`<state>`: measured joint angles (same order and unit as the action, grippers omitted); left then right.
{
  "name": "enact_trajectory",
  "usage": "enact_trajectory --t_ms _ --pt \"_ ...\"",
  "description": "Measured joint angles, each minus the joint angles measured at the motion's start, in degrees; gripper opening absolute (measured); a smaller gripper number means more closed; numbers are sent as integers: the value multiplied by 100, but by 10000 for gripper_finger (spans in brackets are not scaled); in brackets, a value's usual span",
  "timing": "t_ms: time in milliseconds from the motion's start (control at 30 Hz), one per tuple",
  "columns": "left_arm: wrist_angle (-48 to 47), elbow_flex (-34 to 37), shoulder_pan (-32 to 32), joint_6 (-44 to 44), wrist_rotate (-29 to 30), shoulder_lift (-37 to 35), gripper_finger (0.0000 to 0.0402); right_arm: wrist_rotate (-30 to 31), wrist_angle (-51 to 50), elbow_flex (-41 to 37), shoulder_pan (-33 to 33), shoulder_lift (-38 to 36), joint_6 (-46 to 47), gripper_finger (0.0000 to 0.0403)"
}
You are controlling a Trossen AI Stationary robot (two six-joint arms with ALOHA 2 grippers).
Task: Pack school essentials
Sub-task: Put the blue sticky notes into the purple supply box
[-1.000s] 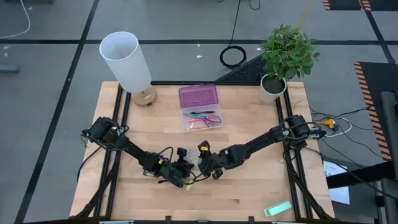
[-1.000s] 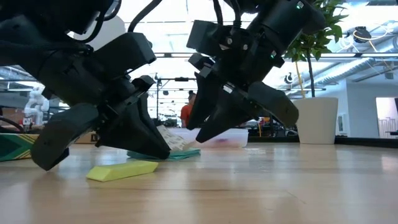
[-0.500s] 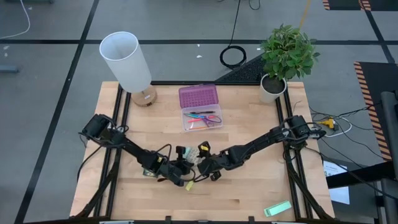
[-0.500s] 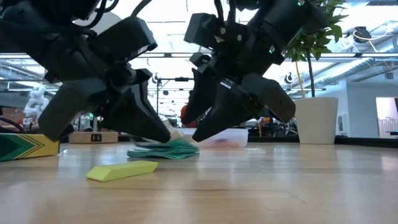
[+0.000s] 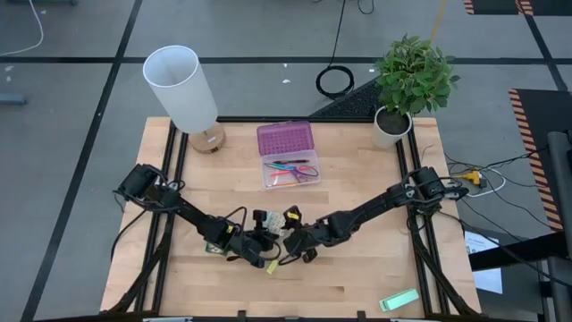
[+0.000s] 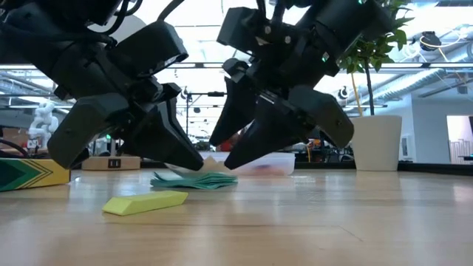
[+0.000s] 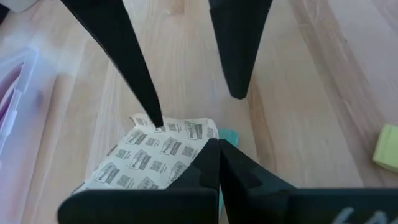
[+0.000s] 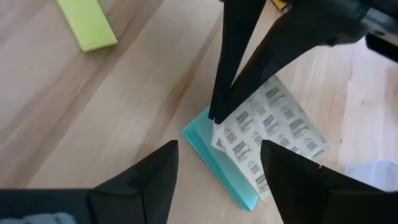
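Note:
The small teal-edged packet (image 8: 249,155) lies flat on the table, its white printed face up. My left gripper (image 7: 216,144) is shut, its tip on a corner of that face. My right gripper (image 8: 217,149) is open and slants down over the same corner, one finger on each side. The tiny yellow block (image 6: 145,202) lies on the table near them, untouched. The clear pencil case (image 5: 286,170) with pencils and scissors stands open farther back. The crayon box (image 6: 22,174) lies at the left. My left gripper sets its shut fingertips on a corner of the packet's white face (image 8: 219,127), slanting down from the table's left. Whether they pinch the wrapper or only press on it cannot be told. The packet stays flat on the table. My right gripper has one fingertip (image 7: 155,119) at the packet's edge; whether it touches cannot be told.
A white lamp (image 5: 183,89) stands at the back left and a potted plant (image 5: 411,76) at the back right. The case's purple lid (image 5: 285,139) lies open behind it. A pale green flat block (image 5: 399,300) lies at the near right corner.
My right gripper has shifted a little toward the table's near left, closing in on the packet. My left gripper has risen slightly, its tip going from table height beside the packet onto the packet's top. The packet has stayed where it was.

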<state>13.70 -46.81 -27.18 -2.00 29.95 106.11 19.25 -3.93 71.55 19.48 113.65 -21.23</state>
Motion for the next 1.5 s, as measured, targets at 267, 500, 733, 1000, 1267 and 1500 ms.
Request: enact_trajectory --t_ms 267,500,733,1000,1267,1500 --pt "1 -2 0 22 -2 -1 0 -455 294 1 -59 62 -68 185" --pt "0 -4 -1 22 -2 -9 0 -437 582 2 -134 274 -116 146" --pt "-2 -7 -4 24 -13 -9 0 -435 564 0 -146 345 -220 74" --pt "-9 -7 -2 64 -20 -9 10 -430 556 0 -146 345 -222 5" --pt "-53 -7 -251 59 348 -15 100 -442 545 0 -190 345 -245 2" --pt "-941 -3 -623 -420 1201 -426 182 -443 547 0 -196 343 -245 4"
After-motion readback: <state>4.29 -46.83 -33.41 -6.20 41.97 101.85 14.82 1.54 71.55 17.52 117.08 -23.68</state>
